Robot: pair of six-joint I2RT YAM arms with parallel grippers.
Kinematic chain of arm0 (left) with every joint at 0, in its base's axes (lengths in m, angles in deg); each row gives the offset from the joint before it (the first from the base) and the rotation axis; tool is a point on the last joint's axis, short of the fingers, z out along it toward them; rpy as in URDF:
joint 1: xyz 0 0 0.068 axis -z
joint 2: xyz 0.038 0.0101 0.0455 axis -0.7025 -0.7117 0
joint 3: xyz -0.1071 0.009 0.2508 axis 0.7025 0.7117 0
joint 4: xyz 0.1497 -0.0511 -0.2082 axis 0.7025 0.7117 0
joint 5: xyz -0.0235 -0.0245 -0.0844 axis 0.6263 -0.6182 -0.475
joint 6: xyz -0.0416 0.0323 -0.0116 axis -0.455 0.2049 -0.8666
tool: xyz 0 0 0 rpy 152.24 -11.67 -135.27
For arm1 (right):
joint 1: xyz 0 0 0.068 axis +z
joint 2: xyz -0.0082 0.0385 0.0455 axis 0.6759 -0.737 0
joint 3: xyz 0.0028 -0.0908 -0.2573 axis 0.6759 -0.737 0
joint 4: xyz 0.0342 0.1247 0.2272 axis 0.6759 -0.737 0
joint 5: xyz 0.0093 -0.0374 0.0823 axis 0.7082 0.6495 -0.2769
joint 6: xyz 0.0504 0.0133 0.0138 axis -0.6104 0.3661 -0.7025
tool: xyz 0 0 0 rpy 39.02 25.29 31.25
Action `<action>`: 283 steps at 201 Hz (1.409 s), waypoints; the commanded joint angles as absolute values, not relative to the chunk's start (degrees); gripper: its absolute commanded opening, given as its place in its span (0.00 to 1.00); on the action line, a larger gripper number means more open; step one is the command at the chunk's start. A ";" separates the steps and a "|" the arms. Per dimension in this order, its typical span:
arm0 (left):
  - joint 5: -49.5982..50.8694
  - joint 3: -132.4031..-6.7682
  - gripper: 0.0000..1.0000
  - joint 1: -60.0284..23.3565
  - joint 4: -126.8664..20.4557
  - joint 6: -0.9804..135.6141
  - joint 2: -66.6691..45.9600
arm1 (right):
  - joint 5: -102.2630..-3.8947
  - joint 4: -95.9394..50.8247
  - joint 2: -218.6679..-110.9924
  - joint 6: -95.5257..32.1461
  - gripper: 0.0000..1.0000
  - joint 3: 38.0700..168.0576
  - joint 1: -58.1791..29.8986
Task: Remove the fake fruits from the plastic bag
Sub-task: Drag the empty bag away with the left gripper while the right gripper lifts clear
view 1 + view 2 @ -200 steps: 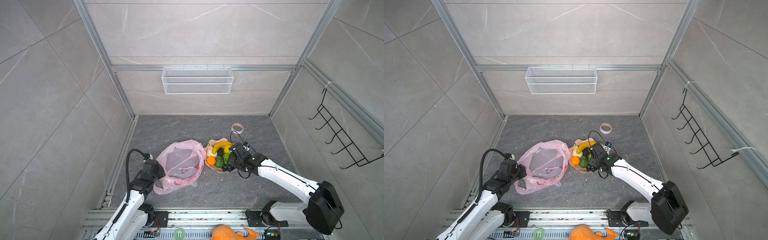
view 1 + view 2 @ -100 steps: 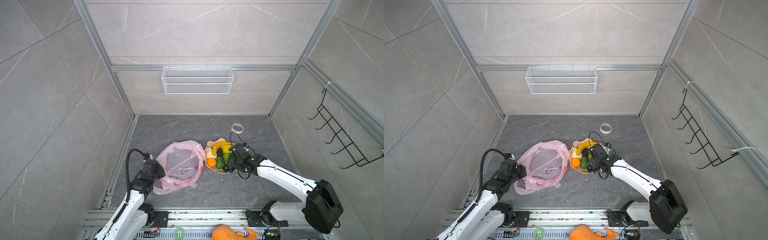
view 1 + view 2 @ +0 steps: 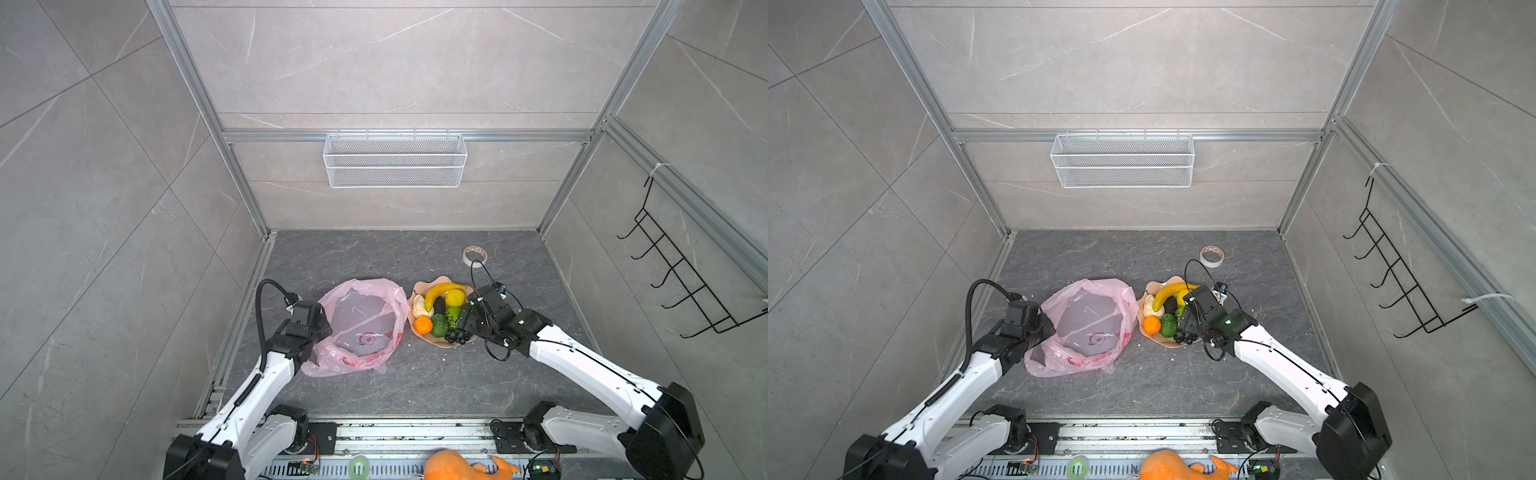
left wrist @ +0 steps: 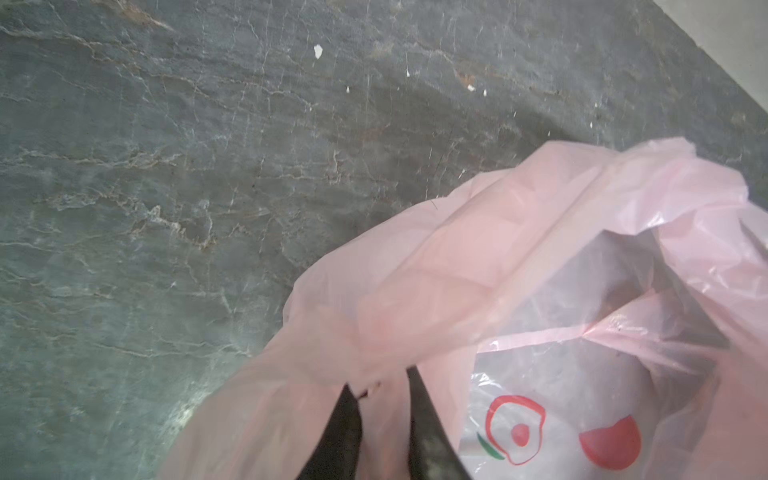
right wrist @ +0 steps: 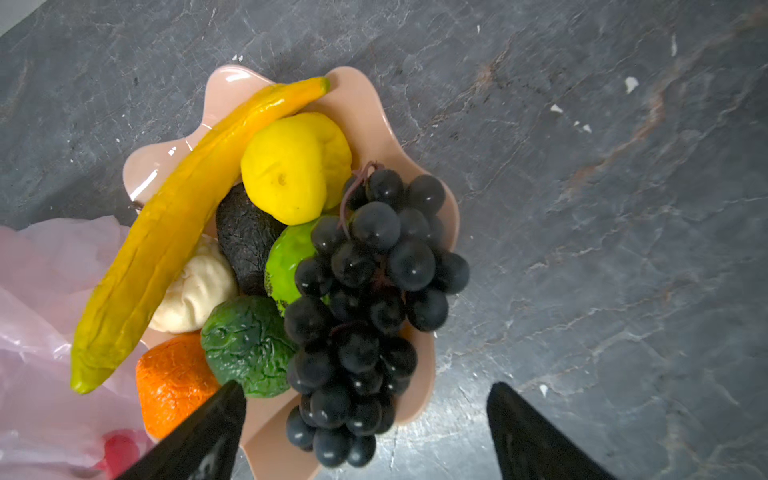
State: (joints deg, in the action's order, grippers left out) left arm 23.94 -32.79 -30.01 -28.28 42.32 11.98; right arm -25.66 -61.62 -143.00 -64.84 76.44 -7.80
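We log: fake fruits (image 3: 442, 311) heaped on plate (image 3: 440, 344) | plastic bag (image 3: 361, 328) pink, crumpled, mouth open, just beside plate

Both top views are bright and evenly lit from above, with soft, faint shadows (the wide lens stretches the corners). In the left wrist view the plastic bag (image 4: 415, 291) is close to the lens, its red print clear. The right wrist view is sharp, with white glints on the plate (image 5: 145, 174) and the grape bunch (image 5: 374, 299).

Left gripper (image 4: 378, 380) narrow, right gripper (image 5: 366, 388) wide.
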 commanded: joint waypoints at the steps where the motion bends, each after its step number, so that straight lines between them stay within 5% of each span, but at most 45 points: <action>1: 26.53 -38.09 0.11 -30.58 -32.18 36.22 5.70 | -22.51 -66.75 -138.21 -62.28 0.93 77.97 -8.07; 36: 26.13 -46.25 0.00 -31.95 -40.35 30.95 -5.61 | -21.85 -70.50 -131.04 -61.28 0.92 77.93 -8.07; 139: 16.76 -89.50 0.00 -29.94 -38.79 28.14 -39.08 | -24.02 -73.22 -121.10 -59.72 0.91 71.95 -8.06; 231: 14.91 -120.64 0.00 -23.93 -27.41 25.95 -58.07 | -23.87 -72.65 -119.83 -58.73 0.91 69.48 -8.03; 283: 16.86 -124.15 0.00 -26.89 -28.07 21.78 -60.58 | -23.61 -73.66 -118.87 -58.65 0.91 69.22 -8.06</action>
State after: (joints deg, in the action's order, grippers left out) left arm 16.20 -120.28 -23.81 -29.52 24.09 -59.56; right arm -24.22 -71.90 -120.03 -59.35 69.89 -7.80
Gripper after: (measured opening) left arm 0.048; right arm 0.912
